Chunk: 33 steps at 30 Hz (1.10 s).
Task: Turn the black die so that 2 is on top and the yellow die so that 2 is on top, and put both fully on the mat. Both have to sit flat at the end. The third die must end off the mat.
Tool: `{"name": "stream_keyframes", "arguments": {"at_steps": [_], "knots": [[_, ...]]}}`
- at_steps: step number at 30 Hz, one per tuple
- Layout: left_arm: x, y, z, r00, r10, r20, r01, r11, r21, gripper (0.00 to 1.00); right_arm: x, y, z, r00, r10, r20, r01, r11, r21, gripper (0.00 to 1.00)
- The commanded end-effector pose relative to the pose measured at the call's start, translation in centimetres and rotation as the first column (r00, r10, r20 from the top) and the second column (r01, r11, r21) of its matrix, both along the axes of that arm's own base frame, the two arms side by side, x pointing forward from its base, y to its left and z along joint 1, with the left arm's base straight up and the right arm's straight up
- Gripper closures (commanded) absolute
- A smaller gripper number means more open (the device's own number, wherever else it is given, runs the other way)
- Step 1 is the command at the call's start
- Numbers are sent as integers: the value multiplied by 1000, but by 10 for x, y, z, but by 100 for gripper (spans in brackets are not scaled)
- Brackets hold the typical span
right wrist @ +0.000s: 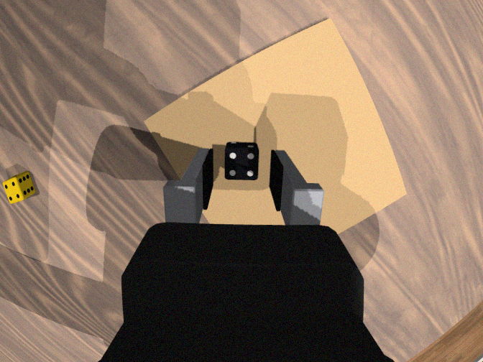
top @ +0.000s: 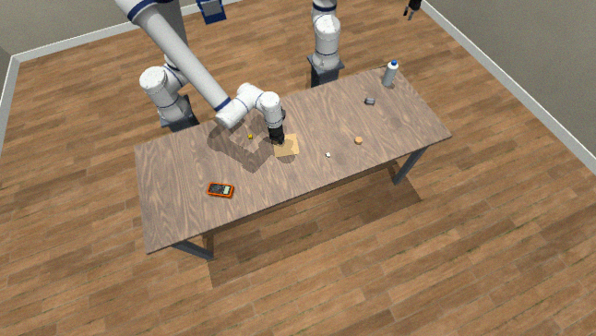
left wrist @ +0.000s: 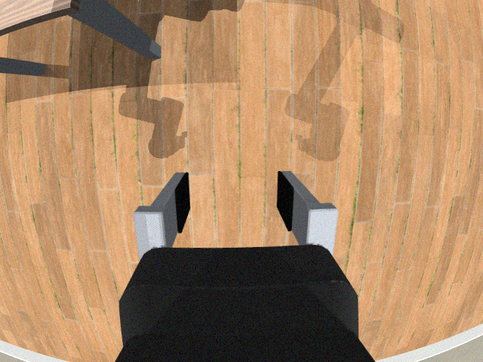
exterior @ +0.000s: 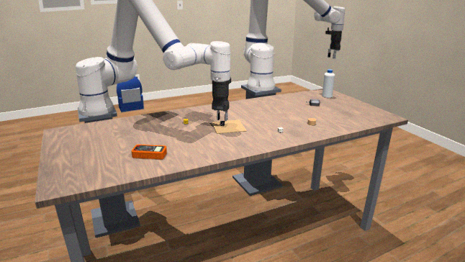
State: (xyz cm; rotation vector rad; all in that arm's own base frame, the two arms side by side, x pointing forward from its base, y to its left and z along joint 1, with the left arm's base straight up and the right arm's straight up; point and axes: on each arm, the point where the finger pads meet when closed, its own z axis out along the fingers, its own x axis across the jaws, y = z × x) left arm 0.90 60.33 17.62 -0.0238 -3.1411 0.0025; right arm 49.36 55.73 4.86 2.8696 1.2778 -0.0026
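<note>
The black die point(exterior: 222, 123) point(right wrist: 241, 161) sits on the tan mat point(top: 293, 140) point(exterior: 237, 126) point(right wrist: 312, 66), with 4 on top. My right gripper point(top: 280, 140) point(exterior: 222, 119) point(right wrist: 241, 167) is open, pointing down, with a finger on either side of the black die and gaps between. The yellow die point(top: 250, 136) point(exterior: 186, 122) point(right wrist: 19, 187) lies on the table off the mat; 4 seems on top and 6 on a side. The white die point(top: 327, 155) point(exterior: 281, 129) is off the mat on the other side. My left gripper point(top: 408, 17) point(exterior: 332, 56) point(left wrist: 233, 189) is open and empty, beyond the table.
An orange multimeter point(top: 220, 189) point(exterior: 149, 152) lies near the front left. A small wooden disc point(top: 358, 140) point(exterior: 312, 122) lies right of the white die. A dark small object point(top: 369, 101) point(exterior: 314, 102) and a bottle point(top: 389, 75) point(exterior: 328, 85) are at the back right.
</note>
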Motion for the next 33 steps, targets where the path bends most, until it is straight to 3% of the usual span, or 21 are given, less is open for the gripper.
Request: {"name": "stream_keyframes", "arguments": {"at_steps": [1, 7, 20, 29, 33], "knots": [[0, 1, 1, 1000, 0, 0, 0, 1000, 2, 0, 1, 0, 2, 1000, 0, 1, 0, 1000, 1, 30], [0, 1, 1, 1000, 0, 0, 0, 1000, 2, 0, 1, 0, 8, 1000, 0, 1, 0, 1000, 1, 30], [0, 1, 1, 1000, 0, 0, 0, 1000, 2, 0, 1, 0, 51, 1000, 0, 1, 0, 1000, 1, 30], [0, 1, 1, 1000, 0, 0, 0, 1000, 2, 0, 0, 0, 52, 1000, 0, 5, 0, 1000, -3, 30], [0, 1, 1, 1000, 0, 0, 0, 1000, 2, 0, 0, 1, 51, 999, 1, 35, 0, 999, -35, 30]]}}
